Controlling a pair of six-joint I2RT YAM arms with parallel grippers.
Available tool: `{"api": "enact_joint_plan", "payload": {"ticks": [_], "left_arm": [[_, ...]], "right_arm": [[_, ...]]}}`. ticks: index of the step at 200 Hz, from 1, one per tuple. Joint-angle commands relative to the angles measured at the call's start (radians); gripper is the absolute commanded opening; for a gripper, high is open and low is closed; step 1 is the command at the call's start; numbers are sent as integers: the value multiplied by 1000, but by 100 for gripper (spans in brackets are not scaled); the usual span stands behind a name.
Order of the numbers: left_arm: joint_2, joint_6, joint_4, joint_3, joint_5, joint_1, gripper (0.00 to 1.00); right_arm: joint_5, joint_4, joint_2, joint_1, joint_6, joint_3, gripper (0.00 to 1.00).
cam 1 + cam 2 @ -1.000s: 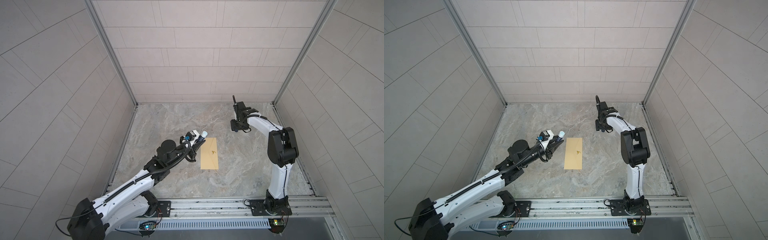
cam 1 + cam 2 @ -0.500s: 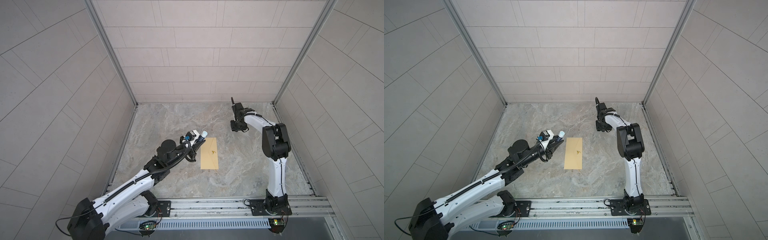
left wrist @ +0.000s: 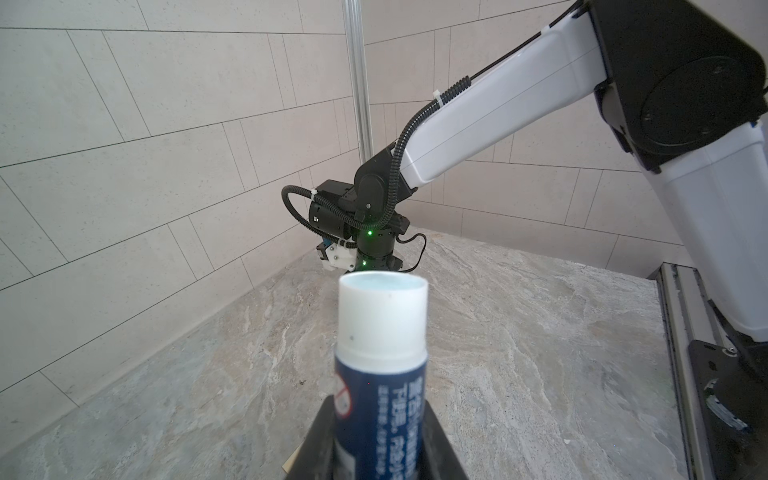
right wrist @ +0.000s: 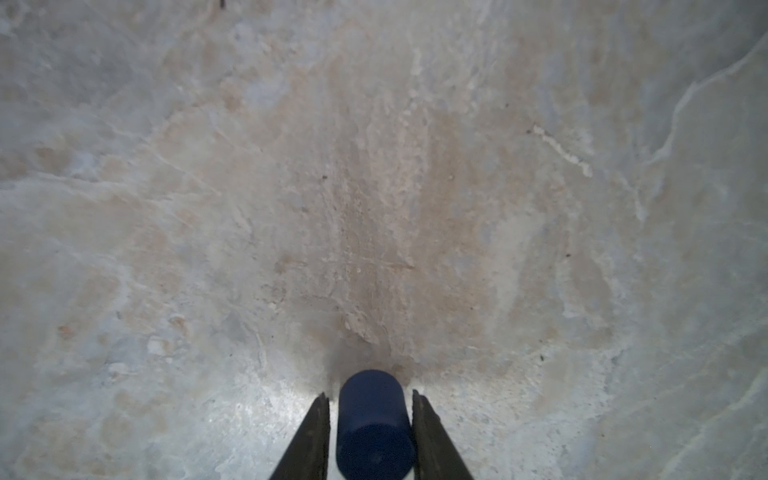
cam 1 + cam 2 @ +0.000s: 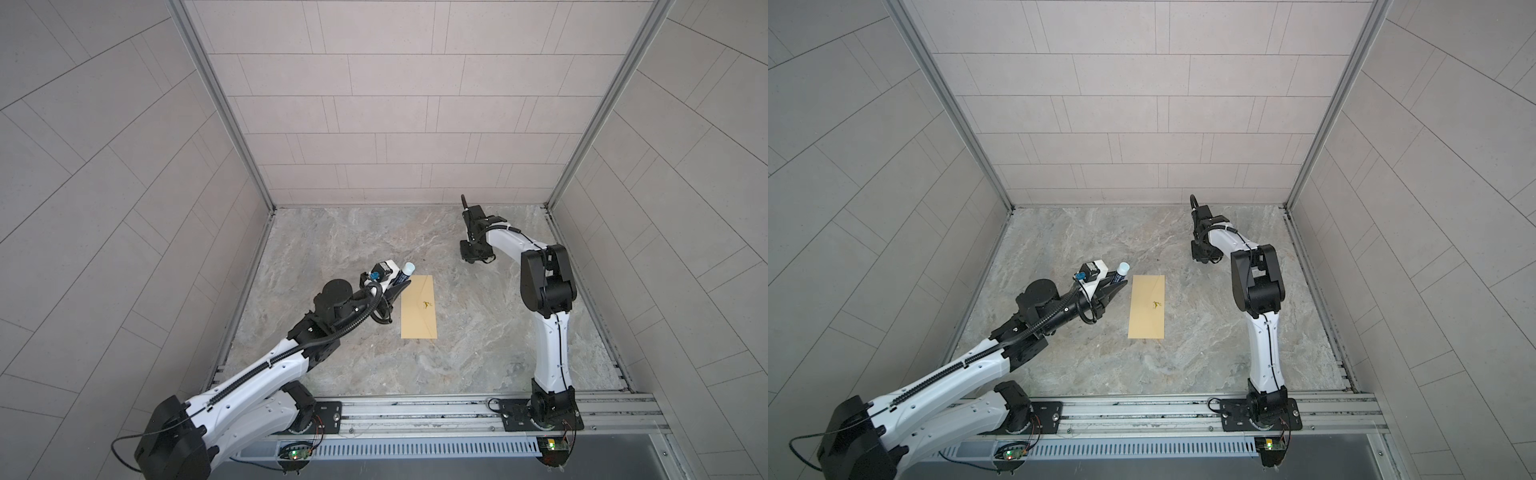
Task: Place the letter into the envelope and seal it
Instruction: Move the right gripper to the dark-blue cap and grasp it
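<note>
Across the marbled counter [image 5: 490, 357], two arms: the left stretched from the near left corner toward the middle, the right folded over toward the far right corner.

Near the counter's middle, flat in both top views: the envelope [image 5: 419, 307], long axis running from the near edge toward the far edge, with a small yellowish mark at its centre. No sign of the letter anywhere on the counter; probably inside the envelope already, though hidden if so.

Just beside the envelope's far left corner: the left gripper [image 5: 400, 287], jaws pinching the dark blue barrel of a glue stick [image 3: 380, 374], its white uncapped end aimed toward the far edge and not down at the paper.

Well apart, toward the far right corner: the right gripper [image 4: 370, 395], pointing down, jaws set close on either side of a dark blue cap [image 4: 372, 428] on the counter. Cannot tell whether pinching it or merely flanking it, given a thin sliver of light along one side.

Looks like the sealing stage. Hinges on one relation: envelope to the near-right of the left jaws, left arm far nearer than the right. Probably calls for tipping the glue end down and sweeping it crosswise to the long axis. Cannot tell which short end carries the flap.
</note>
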Motion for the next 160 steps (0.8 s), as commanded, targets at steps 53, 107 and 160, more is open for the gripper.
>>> {"api": "enact_joint_plan", "payload": {"ticks": [53,107,160], "left_arm": [[5,8,10,16,10,-4,0],[3,8,10,16,19,-4,0],[14,13,8,19,47,-6,0]], "right_arm": [[21,-38,26,-8,-4,23,25],[-48,-38,-107,-8,-1,-24,23],[-263,-66,-393,-4,-4,-92,23]]}}
